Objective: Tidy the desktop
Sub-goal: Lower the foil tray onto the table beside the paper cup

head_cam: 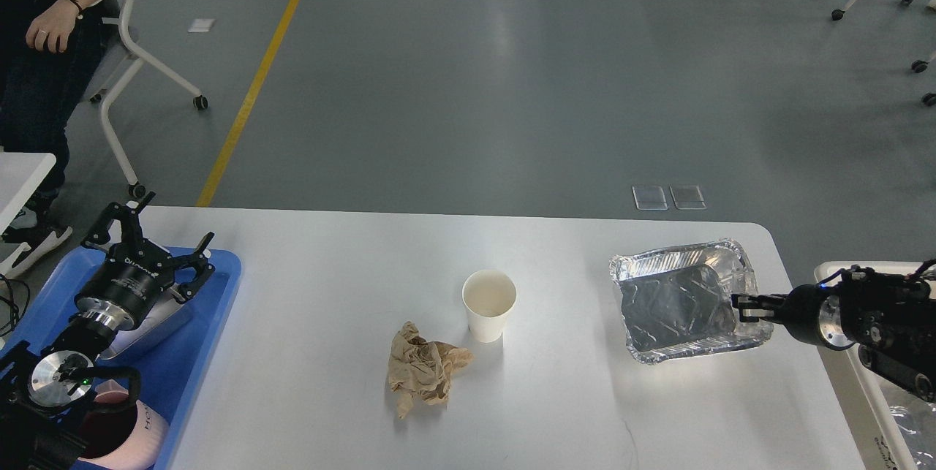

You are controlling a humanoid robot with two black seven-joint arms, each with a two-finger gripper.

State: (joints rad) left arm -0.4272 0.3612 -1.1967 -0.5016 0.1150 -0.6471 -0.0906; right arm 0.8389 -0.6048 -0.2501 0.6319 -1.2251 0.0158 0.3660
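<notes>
The white desktop (329, 397) carries a white paper cup (488, 303) standing upright at the middle and a crumpled brown paper (423, 369) just in front of it to the left. A silver foil tray (680, 302) lies nearly flat, open side up, at the right. My right gripper (744, 307) is shut on the foil tray's right rim. My left gripper (157, 240) is open and empty above the far end of the blue tray (216, 294).
The blue tray at the left edge holds a metal item (157, 324) and a pink cup (128, 430). A white bin (841, 271) stands off the right edge. A person (44, 24), a wheeled chair (139, 53) and a small white side table (22, 167) are at far left.
</notes>
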